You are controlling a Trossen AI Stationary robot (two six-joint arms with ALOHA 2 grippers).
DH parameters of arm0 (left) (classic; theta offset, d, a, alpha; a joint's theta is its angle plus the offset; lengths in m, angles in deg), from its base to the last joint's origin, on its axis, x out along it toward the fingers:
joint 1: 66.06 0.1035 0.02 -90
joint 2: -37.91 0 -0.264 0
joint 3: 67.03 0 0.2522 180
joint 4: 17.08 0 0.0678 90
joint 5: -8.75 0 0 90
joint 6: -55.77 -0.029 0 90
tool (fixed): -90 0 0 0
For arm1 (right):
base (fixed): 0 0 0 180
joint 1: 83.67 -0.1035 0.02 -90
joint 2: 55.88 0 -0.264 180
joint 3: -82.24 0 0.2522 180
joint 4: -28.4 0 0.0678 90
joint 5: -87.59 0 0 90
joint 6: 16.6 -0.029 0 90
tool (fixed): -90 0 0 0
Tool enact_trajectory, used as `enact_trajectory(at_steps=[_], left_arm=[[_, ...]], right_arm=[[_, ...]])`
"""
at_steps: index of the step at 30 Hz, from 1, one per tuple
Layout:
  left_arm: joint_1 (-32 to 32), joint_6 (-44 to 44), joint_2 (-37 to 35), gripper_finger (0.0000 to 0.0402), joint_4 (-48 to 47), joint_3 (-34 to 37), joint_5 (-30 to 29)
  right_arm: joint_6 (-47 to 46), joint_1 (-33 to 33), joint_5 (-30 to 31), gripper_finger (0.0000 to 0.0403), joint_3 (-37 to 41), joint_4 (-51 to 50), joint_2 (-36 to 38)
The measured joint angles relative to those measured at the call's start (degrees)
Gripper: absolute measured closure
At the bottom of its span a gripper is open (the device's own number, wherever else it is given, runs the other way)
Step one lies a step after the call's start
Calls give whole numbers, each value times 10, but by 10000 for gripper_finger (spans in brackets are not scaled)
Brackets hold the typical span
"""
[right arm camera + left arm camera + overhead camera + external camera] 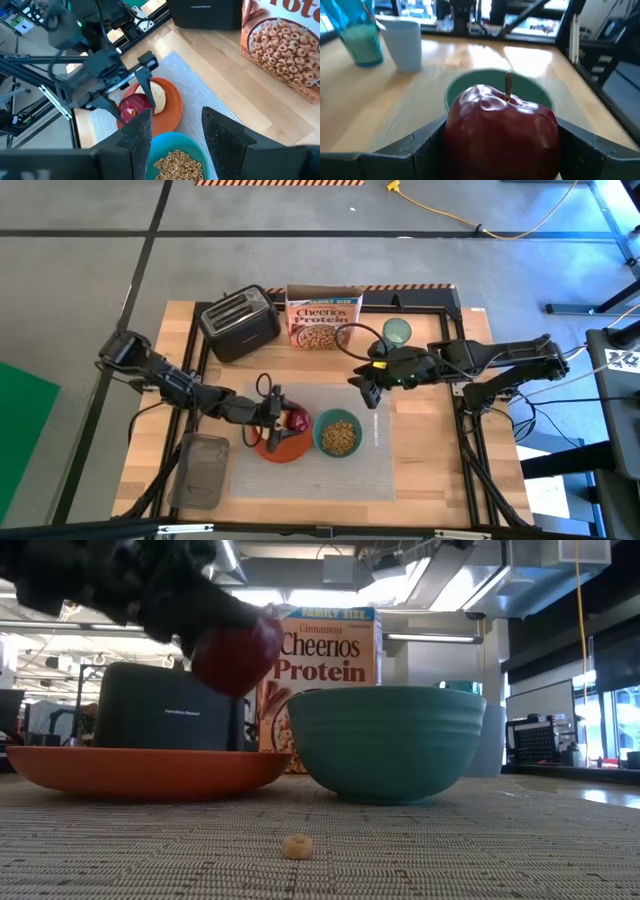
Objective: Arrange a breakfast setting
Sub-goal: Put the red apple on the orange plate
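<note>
My left gripper (283, 420) is shut on the small red apple (298, 420) just above the round orange plate (272, 448). The plate lies on the pale ribbed placemat (310, 470), and a toast slice (158, 95) lies on the plate. The teal bowl (338, 435) with cereal stands right of the plate. My right gripper (368, 392) hangs open and empty above the mat's far right part, beyond the bowl (177, 160). The green tumbler (397, 332) stands at the far right. A piece of silver cutlery (377, 432) lies right of the bowl. My left gripper pinches the apple's two opposite sides (455, 135) between its two fingers (420, 145). The fingers come from the table's left. The apple sits upright, stem (508, 85) up, lifted clear above the plate (140, 770).
The black toaster (240, 323) and the Cheerios box (323, 318) stand at the far edge. A grey tray (203, 470) lies at the near left, beside the mat. A loose cereal ring (296, 847) lies on the mat in front of the bowl (385, 745).
</note>
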Motion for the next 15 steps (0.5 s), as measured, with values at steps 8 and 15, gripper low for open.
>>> enact_trajectory(at_steps=[8,15], left_arm=[[-1,-4,45,108,51,20,4],[-1,-5,132,104,141,20,5]], right_arm=[[-15,4,1,237,0,1,0],[-31,3,9,237,0,0,0]])
